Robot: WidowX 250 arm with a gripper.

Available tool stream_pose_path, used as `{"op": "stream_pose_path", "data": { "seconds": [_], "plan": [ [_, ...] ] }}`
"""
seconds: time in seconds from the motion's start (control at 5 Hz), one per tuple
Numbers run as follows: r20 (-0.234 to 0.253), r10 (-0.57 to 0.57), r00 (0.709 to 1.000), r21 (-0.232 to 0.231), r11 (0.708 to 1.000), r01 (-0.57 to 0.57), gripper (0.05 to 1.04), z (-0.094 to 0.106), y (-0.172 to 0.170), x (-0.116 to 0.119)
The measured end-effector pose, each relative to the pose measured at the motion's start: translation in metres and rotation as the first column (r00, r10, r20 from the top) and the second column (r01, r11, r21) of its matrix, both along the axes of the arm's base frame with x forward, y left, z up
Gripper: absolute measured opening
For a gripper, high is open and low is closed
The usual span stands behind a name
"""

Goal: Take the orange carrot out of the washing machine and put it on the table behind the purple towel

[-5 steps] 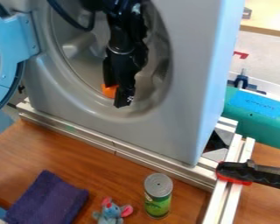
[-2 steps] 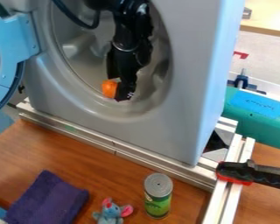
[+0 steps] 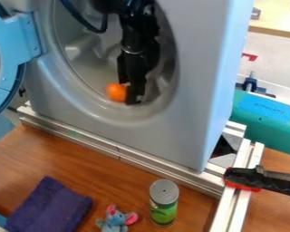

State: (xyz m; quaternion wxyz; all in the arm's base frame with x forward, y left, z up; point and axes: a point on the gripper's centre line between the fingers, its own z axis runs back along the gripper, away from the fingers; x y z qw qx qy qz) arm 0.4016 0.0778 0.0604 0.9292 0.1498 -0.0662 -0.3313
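orange ball (image 3: 116,92) sits low inside the round opening of the grey washer-like machine (image 3: 175,136), where the curved lower lip probably helps keep it from rolling out. the claw (image 3: 131,94) hangs down into that opening and touches the ball's side, or is just beside it; i can't tell whether it is apart, together or clamped on the ball. the blue-rimmed door (image 3: 26,38) is swung wide to the side, which leaves the arm room to come in. metal rails (image 3: 120,152) run along the machine's base, likely to hold it square on the desk (image 3: 69,161), and a black-and-red clamp (image 3: 256,179) rests across them at the corner. in front lie a purple cloth (image 3: 47,206), a small plush mouse (image 3: 115,219) and an upright green can (image 3: 164,201), well apart from the claw.
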Motion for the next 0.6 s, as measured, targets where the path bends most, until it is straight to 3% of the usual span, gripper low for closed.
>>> {"op": "stream_pose_path", "data": {
  "seconds": [0.2, 0.4, 0.6],
  "plan": [
    [-0.032, 0.021, 0.999, -0.04, 0.999, -0.022, 1.001, -0.012, 0.013, 0.003],
    [-0.061, 0.063, 0.996, -0.049, 0.997, -0.066, 1.001, -0.016, 0.029, 0.004],
    [-0.073, 0.088, 0.993, -0.07, 0.993, -0.093, 0.946, -0.017, 0.029, 0.001]
  ]
}}
